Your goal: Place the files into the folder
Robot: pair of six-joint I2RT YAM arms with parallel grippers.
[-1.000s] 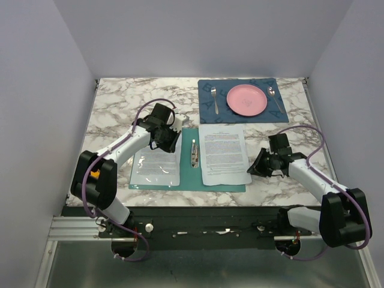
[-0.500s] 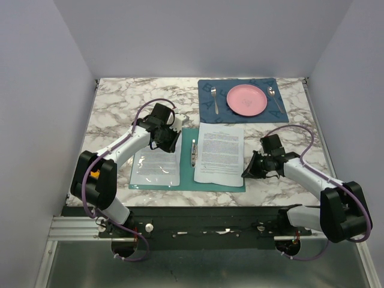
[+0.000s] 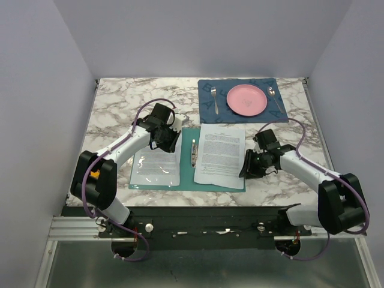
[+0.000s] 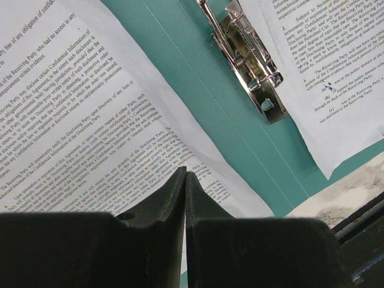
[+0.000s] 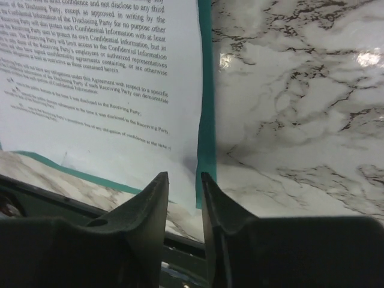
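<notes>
Showing the open folder [image 3: 186, 174] flat on the marble table [image 3: 114, 102], the views placed the left claw [image 4: 185, 173] fully closed on nothing, its tips held above a printed sheet [image 4: 90, 132], with the metal clip [image 4: 249, 57] ahead and to its right. The right claw [image 5: 183, 175] stood narrowly parted, gripping nothing visible, at the folder's right edge. The files [image 5: 90, 78] lay ahead and to its left, on the folder.

Matt paper files [image 3: 221, 155]; shiny metal clip [image 4: 249, 57]; glossy marble-look table [image 5: 300, 90].
</notes>
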